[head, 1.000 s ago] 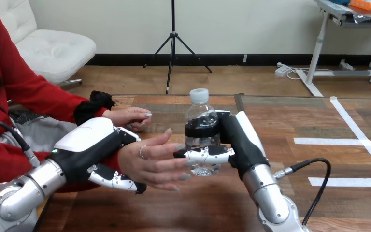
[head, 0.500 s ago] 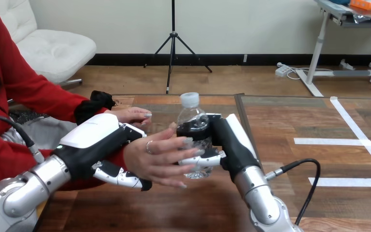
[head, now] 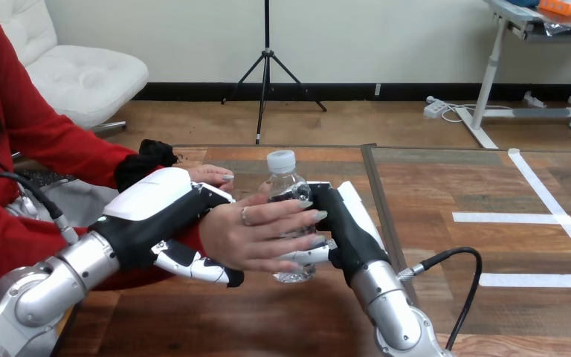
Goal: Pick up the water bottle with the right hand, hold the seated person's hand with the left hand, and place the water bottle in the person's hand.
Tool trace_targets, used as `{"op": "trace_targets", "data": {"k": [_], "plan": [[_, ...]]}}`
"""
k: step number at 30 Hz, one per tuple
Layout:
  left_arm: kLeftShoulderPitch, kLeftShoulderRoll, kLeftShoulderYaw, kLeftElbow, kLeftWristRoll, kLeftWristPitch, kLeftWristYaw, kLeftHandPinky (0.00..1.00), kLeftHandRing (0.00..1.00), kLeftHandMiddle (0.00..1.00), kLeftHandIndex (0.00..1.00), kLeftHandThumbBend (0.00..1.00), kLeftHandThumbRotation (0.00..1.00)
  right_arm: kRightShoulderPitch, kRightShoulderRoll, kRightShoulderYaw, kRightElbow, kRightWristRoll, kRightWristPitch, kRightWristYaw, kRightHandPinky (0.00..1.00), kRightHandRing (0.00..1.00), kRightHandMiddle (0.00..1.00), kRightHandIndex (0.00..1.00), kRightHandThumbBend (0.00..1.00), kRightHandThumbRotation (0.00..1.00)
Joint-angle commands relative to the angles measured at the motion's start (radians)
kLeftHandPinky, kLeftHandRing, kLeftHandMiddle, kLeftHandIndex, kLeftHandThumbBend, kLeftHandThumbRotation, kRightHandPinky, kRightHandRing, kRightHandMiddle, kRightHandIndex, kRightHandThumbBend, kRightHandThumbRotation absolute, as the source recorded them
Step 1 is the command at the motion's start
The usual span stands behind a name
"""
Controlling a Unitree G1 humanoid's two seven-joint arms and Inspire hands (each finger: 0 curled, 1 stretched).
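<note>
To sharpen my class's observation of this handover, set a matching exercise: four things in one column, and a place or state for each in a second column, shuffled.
Column one
1. left hand
2. right hand
3. person's nearer hand
4. bottle cap

Column two
A. white, uncovered, at the top of the water bottle
B. curled round the water bottle from the view's right
C. curled round the person's wrist
D. fingers laid across the front of the water bottle

Pairs: 1-C, 2-B, 3-D, 4-A
</note>
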Motion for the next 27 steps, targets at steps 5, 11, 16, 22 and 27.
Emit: {"op": "trace_targets", "data": {"k": [5,11,16,22,27], "plan": [[-0.075,-0.061,0.008,-0.099,-0.033,-0.017,-0.025,0.29,0.37,0.47,0.48,0.7,0.32,-0.067,0.026,0.008,-0.044,-0.014,-0.012,-0.031,0.31,0.38,0.46,0.48,0.85,0.0],[-0.074,-0.071,0.01,-0.11,-0.041,-0.012,-0.047,0.3,0.39,0.48,0.48,0.7,0.32,-0.055,0.033,0.018,-0.06,-0.024,-0.001,-0.031,0.35,0.41,0.47,0.47,0.84,0.0],[-0.073,-0.083,0.011,-0.119,-0.058,-0.004,-0.074,0.3,0.38,0.48,0.48,0.7,0.33,-0.041,0.042,0.026,-0.079,-0.034,0.014,-0.036,0.36,0.42,0.47,0.48,0.84,0.0],[-0.069,-0.091,0.017,-0.125,-0.064,-0.002,-0.09,0.28,0.36,0.46,0.46,0.7,0.34,-0.023,0.049,0.032,-0.095,-0.037,0.007,-0.039,0.36,0.42,0.47,0.48,0.82,0.0],[-0.07,-0.097,0.019,-0.123,-0.063,-0.005,-0.099,0.26,0.35,0.45,0.45,0.7,0.3,0.005,0.045,0.046,-0.136,-0.054,0.007,-0.05,0.35,0.4,0.46,0.5,0.79,0.0]]}}
